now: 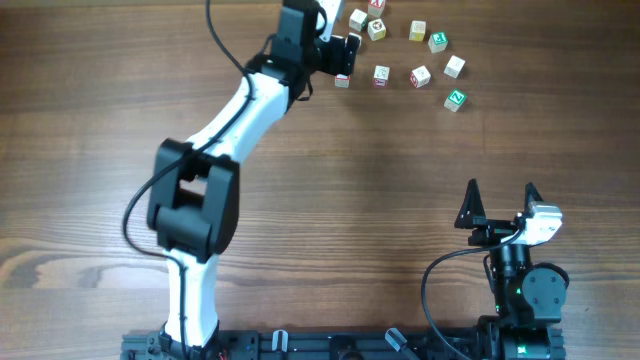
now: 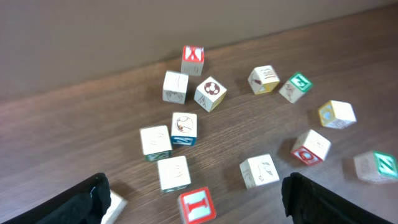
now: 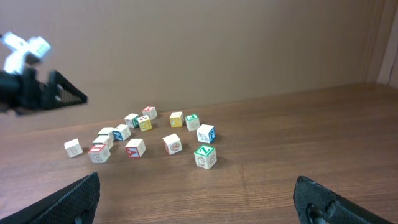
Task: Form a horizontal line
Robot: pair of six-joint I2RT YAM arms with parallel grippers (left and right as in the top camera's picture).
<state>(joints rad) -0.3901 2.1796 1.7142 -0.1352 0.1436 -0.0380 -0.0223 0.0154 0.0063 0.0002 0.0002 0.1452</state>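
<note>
Small, sharp-edged whitish wooden letter cubes (image 2: 174, 173) lie scattered loose on the grained brown wooden counter (image 1: 330, 200). The black left end effector (image 2: 196, 185) and the black right end effector (image 1: 500, 197) both stand spread wide.

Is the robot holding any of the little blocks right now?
No. Nothing is held. The left pincer is open near the blocks; the right pincer is open, far from them.

Along the far edge of the brown wooden table (image 1: 90, 150), a cluster of small whitish wooden letter cubes (image 1: 417, 31) lies scattered. The left arm's black two-finger gripper (image 1: 347, 55) sits at the cluster's left end, a red-marked cube (image 1: 342, 80) just on its near side. A green-marked cube (image 1: 455, 100) lies foremost, at the cluster's right. The right arm's black gripper (image 1: 500, 205) stands well apart, at the table's near right.
</note>
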